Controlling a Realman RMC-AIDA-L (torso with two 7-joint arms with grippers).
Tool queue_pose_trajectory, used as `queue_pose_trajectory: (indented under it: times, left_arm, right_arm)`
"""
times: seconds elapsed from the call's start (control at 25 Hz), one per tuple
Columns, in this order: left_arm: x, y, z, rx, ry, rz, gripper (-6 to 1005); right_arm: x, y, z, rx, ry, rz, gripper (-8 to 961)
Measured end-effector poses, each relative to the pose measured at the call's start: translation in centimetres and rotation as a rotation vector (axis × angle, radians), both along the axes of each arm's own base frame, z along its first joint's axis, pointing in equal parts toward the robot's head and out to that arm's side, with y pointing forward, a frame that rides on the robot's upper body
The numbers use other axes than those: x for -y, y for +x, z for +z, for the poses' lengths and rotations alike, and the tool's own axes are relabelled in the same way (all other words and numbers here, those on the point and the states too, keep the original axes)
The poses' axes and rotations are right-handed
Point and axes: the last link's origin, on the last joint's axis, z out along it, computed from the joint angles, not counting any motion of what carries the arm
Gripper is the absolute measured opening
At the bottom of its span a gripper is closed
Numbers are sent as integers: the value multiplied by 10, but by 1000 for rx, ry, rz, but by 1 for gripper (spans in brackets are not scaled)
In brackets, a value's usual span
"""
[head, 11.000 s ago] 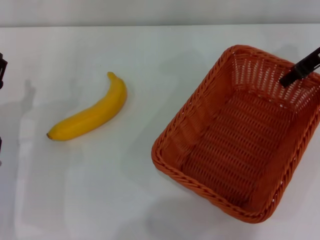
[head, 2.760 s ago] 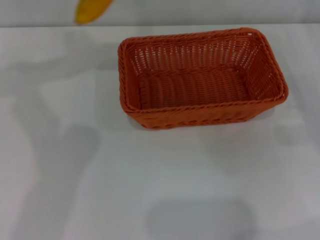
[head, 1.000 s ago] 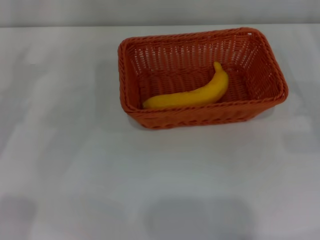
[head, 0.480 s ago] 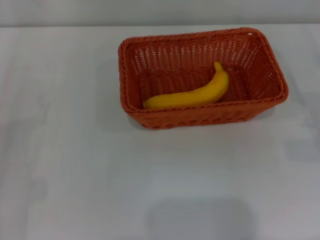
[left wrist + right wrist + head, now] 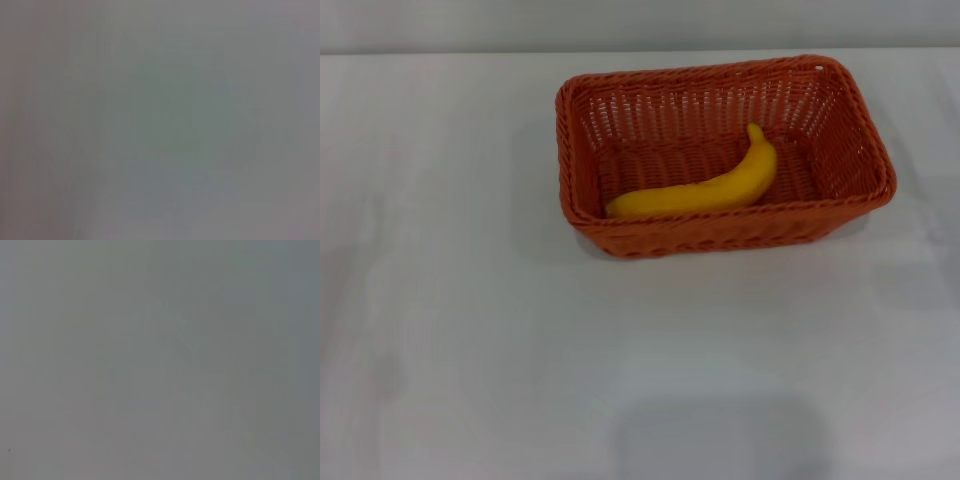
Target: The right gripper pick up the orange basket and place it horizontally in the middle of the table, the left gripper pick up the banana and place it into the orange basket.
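So the banana has moved since earlier: it now (image 5: 705, 186) lies inside the orange basket (image 5: 720, 238), curved along its near wall, stem end toward the right. The basket sits lengthwise across the far middle of the table (image 5: 520, 350). Neither gripper shows in any view, so can't tell how their fingers stand. Both wrist views show only plain grey.

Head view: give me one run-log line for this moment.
banana: inside orange basket | basket: lengthwise, mid-table | left gripper: unseen | right gripper: unseen
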Motion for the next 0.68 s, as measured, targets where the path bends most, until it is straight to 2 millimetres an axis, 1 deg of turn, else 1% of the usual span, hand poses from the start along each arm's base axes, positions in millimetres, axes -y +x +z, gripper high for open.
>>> queue_pose_trajectory:
  times: [0.24, 0.44, 0.68]
  left_arm:
    - [-4, -2, -10, 20, -40, 32, 890]
    - [-9, 2, -10, 7, -46, 23, 890]
    - [-17, 6, -10, -9, -45, 16, 890]
  right_arm:
    - [-8, -5, 2, -9, 11, 8, 873]
    - [-14, -11, 1, 8, 13, 20, 873]
    - [-13, -10, 4, 20, 32, 17, 873]
